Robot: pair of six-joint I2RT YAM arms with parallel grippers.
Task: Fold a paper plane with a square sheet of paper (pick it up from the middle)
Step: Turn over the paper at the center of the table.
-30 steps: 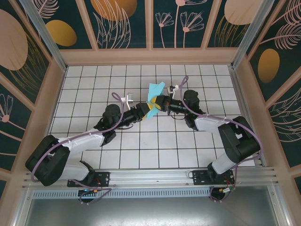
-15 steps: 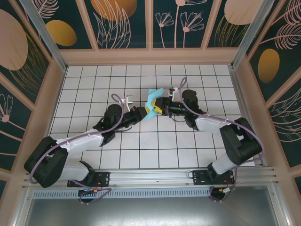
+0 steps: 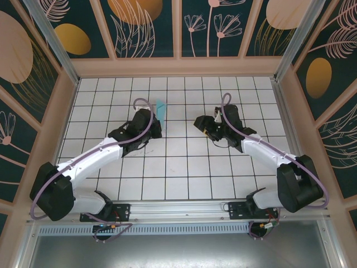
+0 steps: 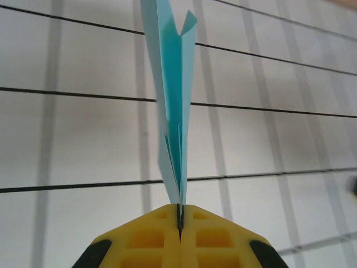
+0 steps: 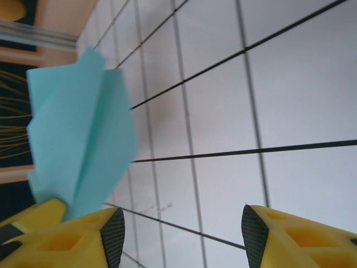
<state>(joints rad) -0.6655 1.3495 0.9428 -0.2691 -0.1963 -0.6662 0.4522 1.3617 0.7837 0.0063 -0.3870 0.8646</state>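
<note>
1. The left gripper (image 4: 179, 215) has its yellow fingers pressed flat together on the bottom edge of the light-blue paper plane (image 4: 175, 111), with no gap between them.
2. From the left wrist view, the plane rises edge-on straight out of the left gripper's fingertips. Its folded layers lie close together and one corner flares out at the far end.
3. From above, the plane (image 3: 161, 109) pokes out just past the left gripper (image 3: 157, 124) on the side facing the back wall, clear of the white-tiled tabletop (image 3: 184, 167).
4. The right gripper (image 3: 199, 121) sits off to the right of the left gripper, apart from it and pointing towards it.
5. The right gripper (image 5: 183, 234) has its fingers spread wide with nothing between them. Its camera sees the plane (image 5: 83, 139) off to the left, slightly blurred.
</note>
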